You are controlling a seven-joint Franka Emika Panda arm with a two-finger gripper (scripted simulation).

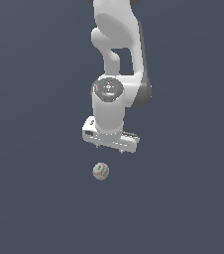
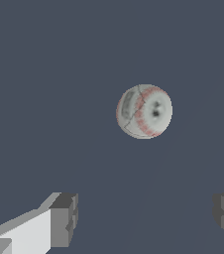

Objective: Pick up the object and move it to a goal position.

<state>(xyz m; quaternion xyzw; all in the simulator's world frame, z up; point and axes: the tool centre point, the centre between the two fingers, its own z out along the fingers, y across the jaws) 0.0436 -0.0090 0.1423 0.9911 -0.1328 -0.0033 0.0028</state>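
The object is a small off-white ball (image 1: 100, 171) with faint red and greenish marks, lying on the dark grey floor. My gripper (image 1: 110, 147) hangs above and slightly behind it, apart from it. In the wrist view the ball (image 2: 144, 111) lies ahead of the two fingertips (image 2: 64, 218), which stand wide apart with nothing between them. The gripper (image 2: 146, 216) is open and empty.
The white arm (image 1: 116, 74) rises from the gripper toward the top of the exterior view. The flat dark grey floor (image 1: 34, 198) lies all around the ball. No goal marker shows.
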